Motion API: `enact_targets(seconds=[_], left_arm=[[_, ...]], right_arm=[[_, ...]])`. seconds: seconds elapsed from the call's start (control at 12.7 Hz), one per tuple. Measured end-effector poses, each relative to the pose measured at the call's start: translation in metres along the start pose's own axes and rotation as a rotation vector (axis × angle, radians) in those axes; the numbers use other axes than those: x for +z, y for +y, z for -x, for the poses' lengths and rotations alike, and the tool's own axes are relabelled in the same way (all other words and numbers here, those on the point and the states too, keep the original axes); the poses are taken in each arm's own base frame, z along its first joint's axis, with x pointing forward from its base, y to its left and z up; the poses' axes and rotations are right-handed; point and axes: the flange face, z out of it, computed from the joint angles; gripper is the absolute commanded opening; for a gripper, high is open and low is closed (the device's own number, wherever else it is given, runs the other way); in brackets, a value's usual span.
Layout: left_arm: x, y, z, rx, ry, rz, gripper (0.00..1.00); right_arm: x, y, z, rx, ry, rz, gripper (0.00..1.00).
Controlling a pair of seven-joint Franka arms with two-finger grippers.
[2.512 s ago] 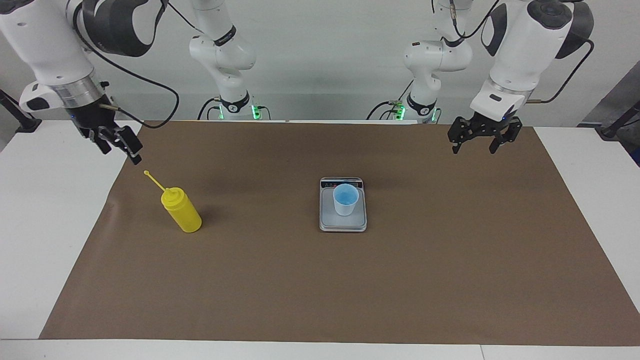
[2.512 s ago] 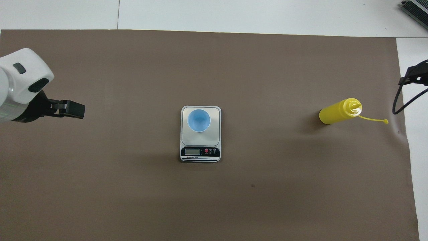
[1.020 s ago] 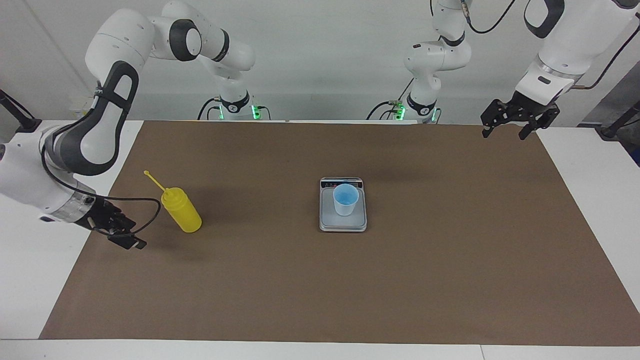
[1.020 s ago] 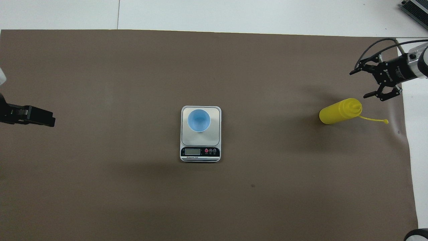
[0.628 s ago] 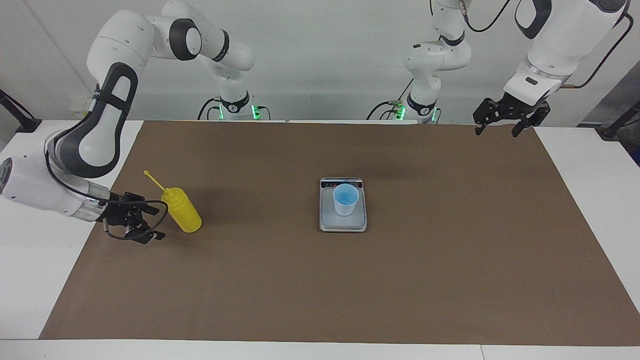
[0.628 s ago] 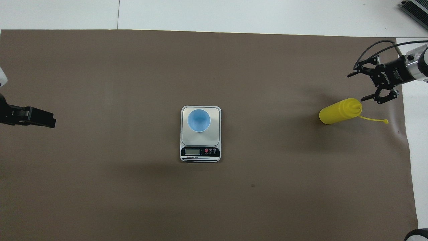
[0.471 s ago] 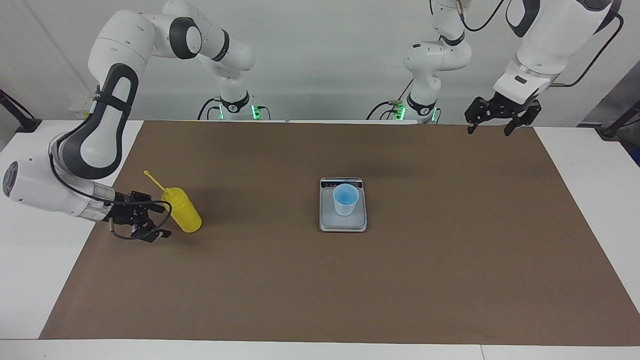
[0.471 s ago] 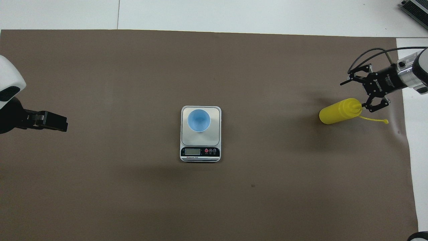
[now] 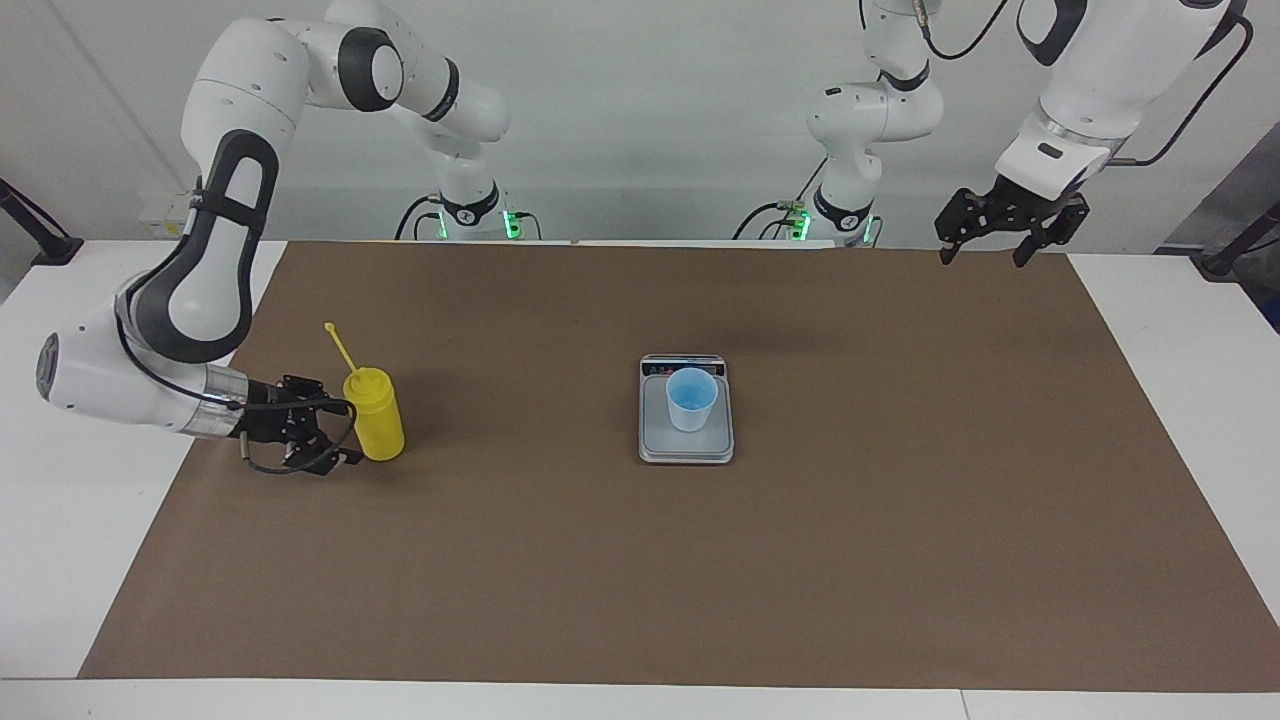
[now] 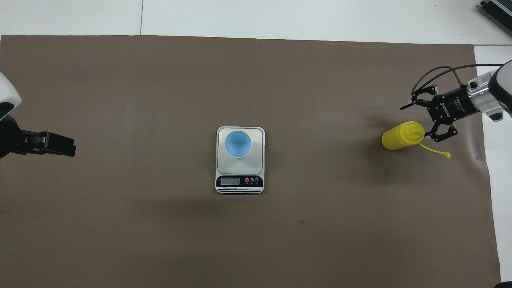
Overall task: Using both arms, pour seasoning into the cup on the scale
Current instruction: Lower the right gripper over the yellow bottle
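The yellow seasoning bottle (image 9: pixel 376 428) (image 10: pixel 400 136) stands on the mat toward the right arm's end, its tethered tip cap (image 9: pixel 329 327) sticking up. My right gripper (image 9: pixel 336 432) (image 10: pixel 416 122) lies low and tilted beside it, open. Its jaws straddle the bottle's upper part, and the finger nearer the robots rests against the cap. The light-blue cup (image 9: pixel 691 398) (image 10: pixel 238 144) stands upright on the scale (image 9: pixel 686 450) (image 10: pixel 240 182) at mid-table. My left gripper (image 9: pixel 980 258) (image 10: pixel 60 145) hangs open in the air over the mat's edge at the left arm's end.
A brown mat (image 9: pixel 640 560) covers most of the white table (image 9: pixel 60 500). A grey device (image 10: pixel 498 10) shows at the corner farthest from the robots, at the right arm's end.
My right gripper has come down to the bottle. The bottle's top has tipped toward the table's middle and its tether has swung. The left gripper has drifted slightly.
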Motion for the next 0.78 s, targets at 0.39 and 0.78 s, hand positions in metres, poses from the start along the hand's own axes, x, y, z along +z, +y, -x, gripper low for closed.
enact_targets(seconds=[0.39,0.78], left_arm=[[0.0,-0.001,0.0,-0.002,-0.001,0.001,1.0],[0.0,-0.001,0.0,-0.002,-0.001,0.001,1.0]], right_arm=[[-0.009,0.014,-0.003,0.019,-0.02,0.002,1.0],[0.002,0.027,-0.001,0.038,-0.078,0.036,1.0]])
